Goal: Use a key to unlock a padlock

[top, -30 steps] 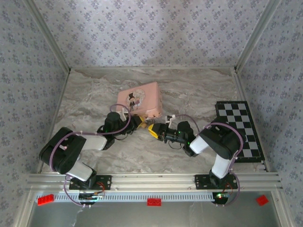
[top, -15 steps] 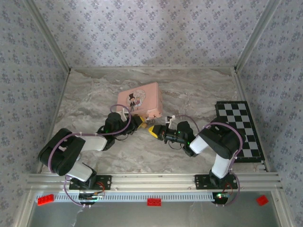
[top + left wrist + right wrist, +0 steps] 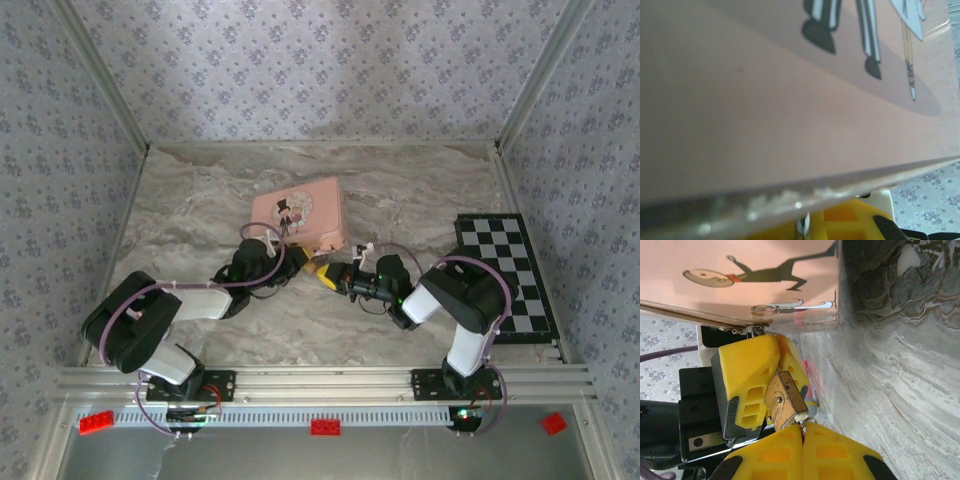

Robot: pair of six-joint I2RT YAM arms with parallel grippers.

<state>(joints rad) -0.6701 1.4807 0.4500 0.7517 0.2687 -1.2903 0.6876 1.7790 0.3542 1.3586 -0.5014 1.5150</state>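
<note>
Beside pink tin [image 3: 740, 270]: left gripper [image 3: 780, 360] clamps padlock [image 3: 785, 402]; right gripper [image 3: 802, 430] pinched shut on key [image 3: 809, 416] at keyhole; unlocking turn apparently not yet done.

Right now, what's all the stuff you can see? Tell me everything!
tin: one, pink with a cartoon couple, middle of the table.
padlock: one, brass, by the tin's near edge, clamped in the left gripper.
key: one, seemingly the silvery bit at the padlock's end, pinched by the right gripper.
checkerboard: one, black and white, right side of the table.
blocks: three, red, along the rail in front.
table: one, grey marble.
left gripper: one, yellow fingers, shut on the padlock.
right gripper: one, yellow fingers, shut, tips meeting the padlock.
</note>
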